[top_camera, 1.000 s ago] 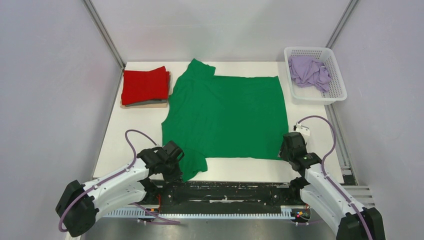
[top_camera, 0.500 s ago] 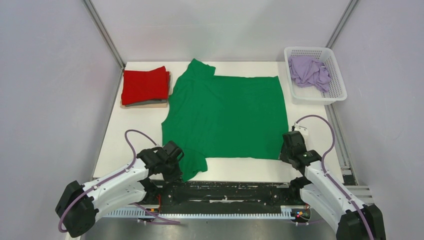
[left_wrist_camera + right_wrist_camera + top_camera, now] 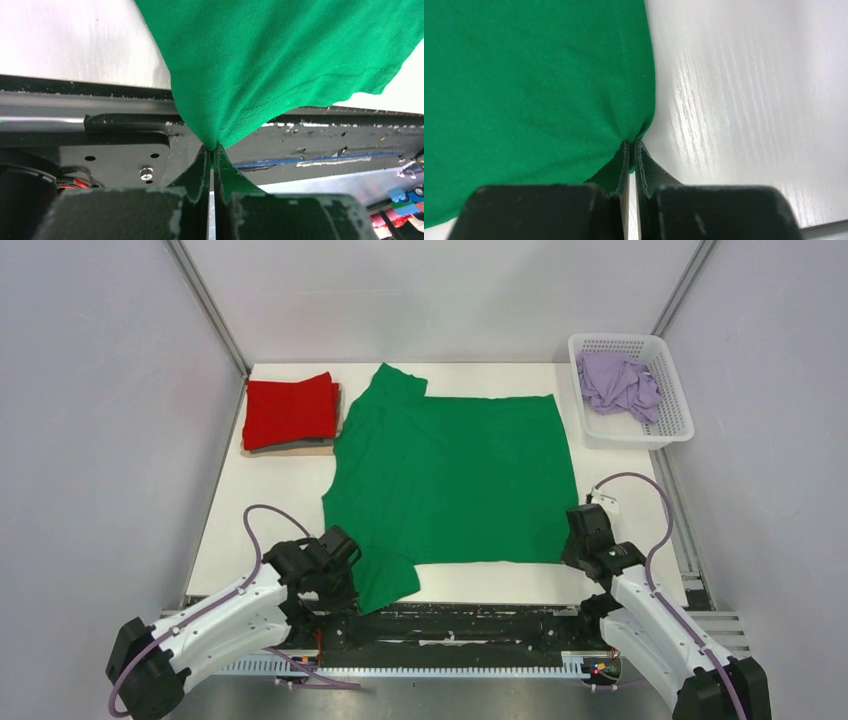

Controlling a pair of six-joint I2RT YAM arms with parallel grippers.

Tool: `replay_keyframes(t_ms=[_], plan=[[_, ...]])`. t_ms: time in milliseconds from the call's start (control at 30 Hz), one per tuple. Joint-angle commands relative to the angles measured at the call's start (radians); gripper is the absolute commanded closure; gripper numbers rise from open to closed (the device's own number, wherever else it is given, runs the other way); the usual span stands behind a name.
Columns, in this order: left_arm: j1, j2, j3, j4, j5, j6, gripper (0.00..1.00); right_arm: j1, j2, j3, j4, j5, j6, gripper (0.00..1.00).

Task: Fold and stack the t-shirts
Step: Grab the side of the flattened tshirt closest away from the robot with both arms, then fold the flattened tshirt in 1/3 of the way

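- Green t-shirt (image 3: 455, 480) lies spread flat across the middle of the table (image 3: 265, 505) — its near-left sleeve reaches past the table's near edge.
- Left hand (image 3: 212, 149) is clamped tight on that sleeve's tip, fabric bunched between its fingers.
- Right hand (image 3: 632, 146) is pinched closed on the near-right hem corner.
- Red t-shirt (image 3: 290, 412) sits folded at far left — the lilac t-shirt (image 3: 617, 382) is crumpled in the white basket (image 3: 683, 425), far right.

Bright, even light with faint shadows; glare streaks the surface (image 3: 734, 90) at 3 o'clock; wrist views blur at 6 o'clock.
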Motion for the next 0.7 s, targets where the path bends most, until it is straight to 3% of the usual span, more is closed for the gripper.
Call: replay_keyframes(t_ms=[0, 100, 200, 433, 667], plan=[[-0.011, -0.065, 0.037, -0.095, 0.055, -0.014, 0.98, -0.001, -0.024, 0.036, -0.092, 0.027, 0.021, 0.98], [-0.013, -0.072, 0.032, -0.071, 0.066, -0.016, 0.98, -0.001, -0.043, 0.032, -0.078, 0.008, 0.014, 0.98], [-0.013, -0.032, 0.038, 0.053, 0.119, 0.019, 0.98, -0.002, -0.041, 0.026, -0.036, -0.006, -0.010, 0.98], [-0.011, 0.172, 0.173, 0.319, 0.141, 0.125, 0.98, -0.001, 0.028, 0.054, 0.056, -0.051, -0.049, 1.00], [-0.001, 0.312, 0.383, 0.335, -0.040, 0.224, 0.98, -0.001, 0.105, 0.151, 0.121, -0.033, -0.107, 1.00]])
